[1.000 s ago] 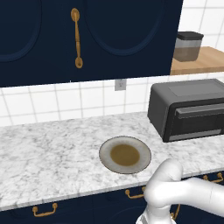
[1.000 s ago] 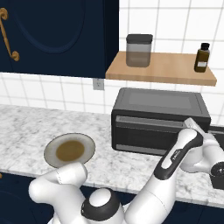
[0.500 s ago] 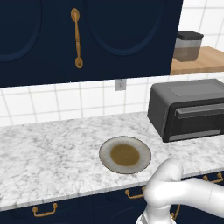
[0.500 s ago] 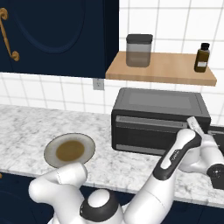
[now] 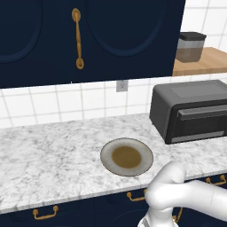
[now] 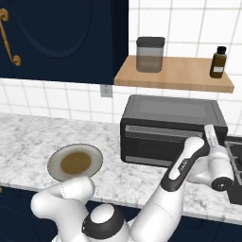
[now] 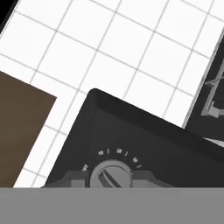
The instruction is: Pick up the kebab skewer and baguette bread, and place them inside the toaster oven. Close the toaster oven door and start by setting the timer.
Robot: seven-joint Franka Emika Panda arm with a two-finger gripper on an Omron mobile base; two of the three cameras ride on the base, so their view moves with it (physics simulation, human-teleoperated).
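Marble bench [image 5: 48, 150] under navy cabinets, white tile wall behind. Toaster oven [image 6: 170, 126] sits at the right end of the bench against the wall, door [image 6: 158, 143] shut flat against its front. Round plate [image 5: 127, 157] with a brown centre lies on the bench left of the oven, well apart from it. Arm reaches to the oven's right front corner; hand [image 6: 211, 137] sits right at that end, close to the front face. Hand view looks at the oven's timer dial [image 7: 110, 176] with tick marks above it, dial just ahead at bottom centre. Fingertips not visible, so can't tell how far the hand is open. Wood shelf [image 6: 179, 75] above carries a jar [image 6: 150, 54] and a small dark bottle [image 6: 217, 62].
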